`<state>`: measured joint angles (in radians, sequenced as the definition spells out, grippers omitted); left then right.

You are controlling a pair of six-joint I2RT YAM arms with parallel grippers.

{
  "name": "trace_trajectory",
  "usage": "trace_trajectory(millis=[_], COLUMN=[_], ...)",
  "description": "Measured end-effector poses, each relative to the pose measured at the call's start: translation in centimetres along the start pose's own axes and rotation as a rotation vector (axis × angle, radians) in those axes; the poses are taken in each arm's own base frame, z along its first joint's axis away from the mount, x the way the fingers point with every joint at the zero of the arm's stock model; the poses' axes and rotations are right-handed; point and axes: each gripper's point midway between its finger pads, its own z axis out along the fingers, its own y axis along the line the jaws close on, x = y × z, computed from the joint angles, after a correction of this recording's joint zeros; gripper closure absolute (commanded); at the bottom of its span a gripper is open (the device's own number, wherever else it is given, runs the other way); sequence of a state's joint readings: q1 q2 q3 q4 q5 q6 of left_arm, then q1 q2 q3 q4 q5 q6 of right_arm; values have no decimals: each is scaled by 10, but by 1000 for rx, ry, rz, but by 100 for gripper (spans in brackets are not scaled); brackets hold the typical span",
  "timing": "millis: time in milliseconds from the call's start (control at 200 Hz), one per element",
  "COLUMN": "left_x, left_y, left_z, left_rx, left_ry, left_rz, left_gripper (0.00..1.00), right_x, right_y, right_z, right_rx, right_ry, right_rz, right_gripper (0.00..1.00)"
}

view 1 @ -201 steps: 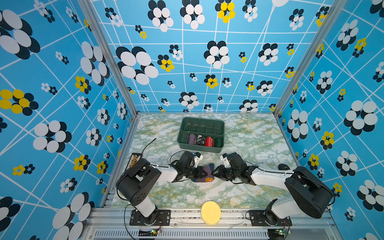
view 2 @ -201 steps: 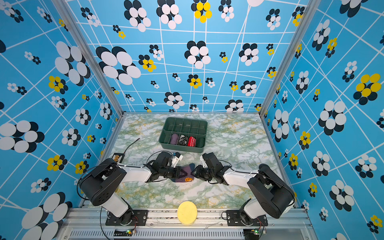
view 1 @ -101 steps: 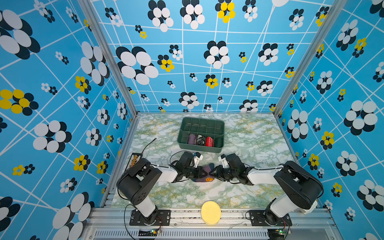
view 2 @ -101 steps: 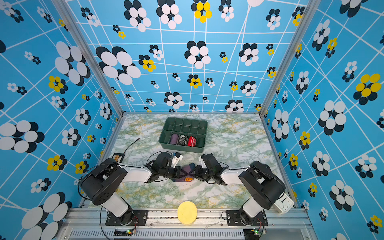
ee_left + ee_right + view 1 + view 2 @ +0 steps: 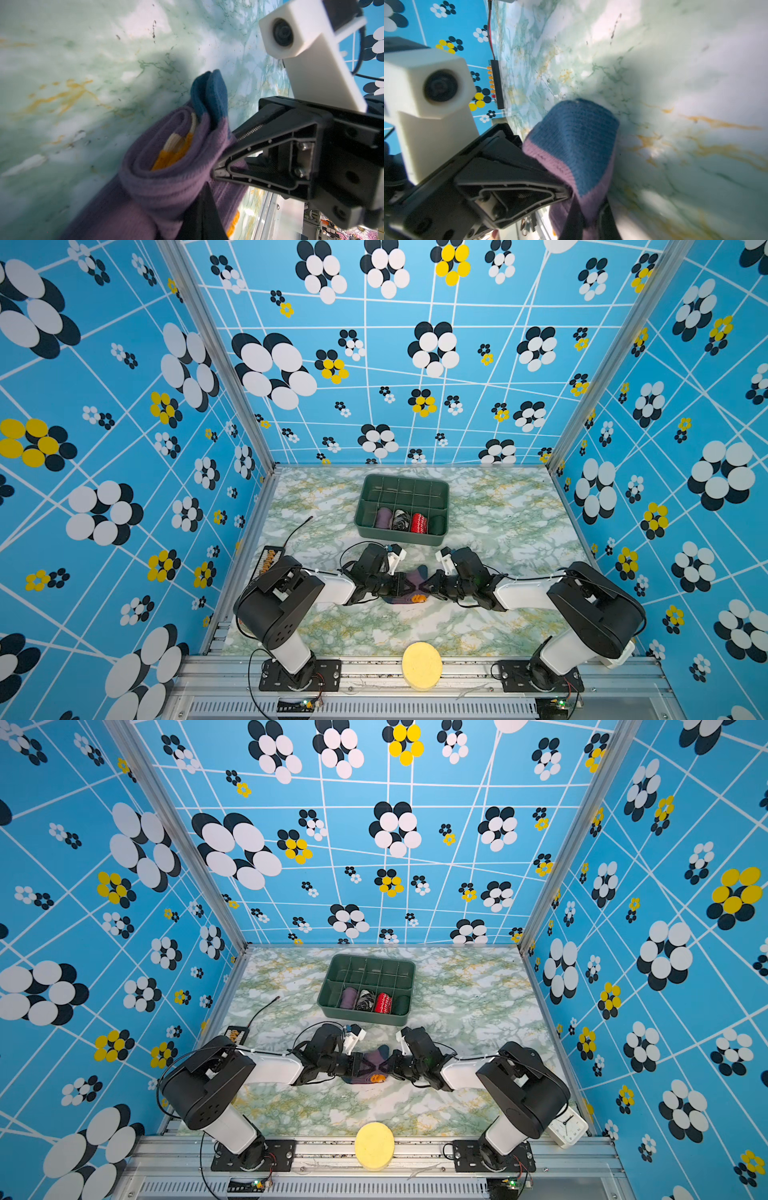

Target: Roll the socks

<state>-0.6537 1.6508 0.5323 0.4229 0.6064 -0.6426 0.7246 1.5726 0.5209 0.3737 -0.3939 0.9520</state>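
Observation:
The socks [image 5: 409, 588] [image 5: 372, 1068] lie partly rolled at the front middle of the table. They are purple ribbed knit with a dark blue toe, and orange cuff shows inside the roll [image 5: 166, 182]. My left gripper [image 5: 398, 583] [image 5: 360, 1064] comes in from the left and is shut on the purple roll, its own finger [image 5: 204, 216] pressed into the fabric. My right gripper [image 5: 429, 585] [image 5: 390, 1065] faces it from the right and is shut on the sock's purple part just below the blue toe [image 5: 577, 145]. The two grippers' tips are almost touching.
A green divided tray [image 5: 401, 486] behind the grippers holds a purple, a black-and-white and a red bundle. A yellow disc [image 5: 421, 664] rests on the front rail. A black strip with orange parts [image 5: 269, 562] lies at the left edge. A white clock [image 5: 567, 1125] stands at the front right.
My right gripper has reached a little further left onto the socks and closed its jaws on the fabric. The left gripper stays shut in the same place.

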Motion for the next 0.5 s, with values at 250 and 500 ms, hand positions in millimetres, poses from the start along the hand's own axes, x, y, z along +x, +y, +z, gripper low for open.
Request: trace_trajectory(millis=[250,500], left_x=[2,9], left_y=[0,9], left_z=[-7,-21], left_rx=[-38,-127], left_ry=[10,18], left_rz=[-20,-61], left_gripper=[100,87], right_x=[2,1], right_y=[15,21], right_z=[-2,2], right_rx=[242,479], right_ry=[2,24], right_rz=[-218,-386], right_gripper=[100,100])
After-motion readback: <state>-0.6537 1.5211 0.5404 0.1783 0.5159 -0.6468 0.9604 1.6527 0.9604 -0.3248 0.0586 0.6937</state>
